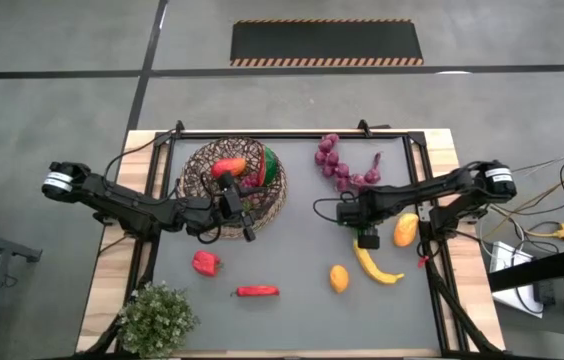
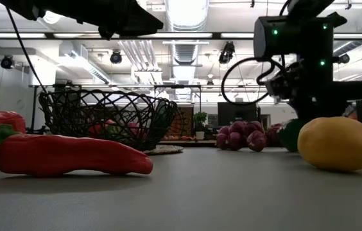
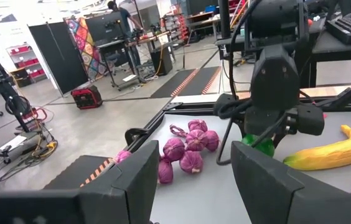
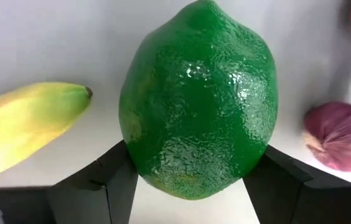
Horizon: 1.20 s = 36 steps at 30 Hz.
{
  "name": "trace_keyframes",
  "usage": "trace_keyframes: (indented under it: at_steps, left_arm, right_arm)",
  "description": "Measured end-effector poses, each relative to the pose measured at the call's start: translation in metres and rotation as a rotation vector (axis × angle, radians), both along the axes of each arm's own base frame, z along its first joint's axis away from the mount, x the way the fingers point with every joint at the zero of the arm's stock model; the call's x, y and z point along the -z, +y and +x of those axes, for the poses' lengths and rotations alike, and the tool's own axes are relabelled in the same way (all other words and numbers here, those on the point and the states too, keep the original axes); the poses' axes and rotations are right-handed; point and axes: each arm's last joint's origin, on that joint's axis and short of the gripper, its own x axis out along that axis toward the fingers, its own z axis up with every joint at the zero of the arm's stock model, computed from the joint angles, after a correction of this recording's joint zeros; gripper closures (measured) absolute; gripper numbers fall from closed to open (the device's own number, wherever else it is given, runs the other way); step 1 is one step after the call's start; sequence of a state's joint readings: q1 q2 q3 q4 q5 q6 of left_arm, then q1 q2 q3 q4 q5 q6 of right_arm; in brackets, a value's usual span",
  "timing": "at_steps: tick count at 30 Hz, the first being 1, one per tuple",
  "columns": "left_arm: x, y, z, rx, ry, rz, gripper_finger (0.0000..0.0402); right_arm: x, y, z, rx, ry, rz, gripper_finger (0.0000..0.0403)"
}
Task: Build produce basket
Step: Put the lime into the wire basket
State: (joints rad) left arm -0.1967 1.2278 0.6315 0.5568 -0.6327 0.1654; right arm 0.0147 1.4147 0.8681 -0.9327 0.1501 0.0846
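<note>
Grey table (image 1: 292,320) | green lime (image 4: 199,99) between right gripper (image 4: 188,180) fingers

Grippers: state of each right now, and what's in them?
Left gripper: open, empty, above the basket.
Right gripper: fingers on both sides of the green lime, holding it just off the table; firm grip cannot be told.

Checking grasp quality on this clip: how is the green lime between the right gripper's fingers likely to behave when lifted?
The green lime looks glossy and hard, so it may slip against the right gripper. Its rounded, egg-like shape would probably roll if released on the table. It appears rigid, unlikely to squash.
</note>
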Motion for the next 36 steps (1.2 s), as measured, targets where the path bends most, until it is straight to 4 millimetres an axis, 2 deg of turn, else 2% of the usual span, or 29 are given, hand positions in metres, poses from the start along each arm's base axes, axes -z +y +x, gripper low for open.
trace_keyframes:
  at_steps: [5, 8, 15, 19, 21, 24, 29, 36]
  left_arm:
    - [0.000, -0.001, 0.000, 0.027, -0.002, -0.006, 0.0219]
    - [-0.002, -0.002, 0.001, 0.053, -0.051, -0.076, 0.0219]
    - [-0.006, -0.005, 0.001, 0.126, -0.104, -0.116, 0.0215]
    - [-0.010, -0.009, 0.001, 0.161, -0.149, -0.122, 0.0198]
    - [-0.010, -0.010, 0.001, 0.176, -0.150, -0.123, 0.0183]
    - [-0.010, -0.010, 0.001, 0.179, -0.152, -0.131, 0.0152]
    - [-0.001, -0.012, 0.007, 0.189, -0.118, -0.132, 0.0102]
    - [0.019, -0.015, 0.025, 0.225, -0.111, -0.091, 0.0091]
  right_arm:
    - [-0.017, 0.000, 0.009, -0.031, -0.154, 0.000, 0.0175]
    - [-0.027, 0.001, 0.026, -0.063, -0.415, -0.005, 0.0175]
    - [-0.038, 0.002, 0.061, -0.194, -0.946, -0.040, 0.0175]
    - [-0.041, 0.003, 0.075, -0.241, -1.247, -0.082, 0.0175]
    - [-0.040, 0.003, 0.078, -0.263, -1.330, -0.093, 0.0175]
    - [-0.036, 0.003, 0.083, -0.266, -1.384, -0.099, 0.0175]
    - [-0.026, 0.004, 0.090, -0.264, -1.372, -0.095, 0.0175]
    - [-0.024, 0.004, 0.093, -0.252, -1.371, -0.084, 0.0174]
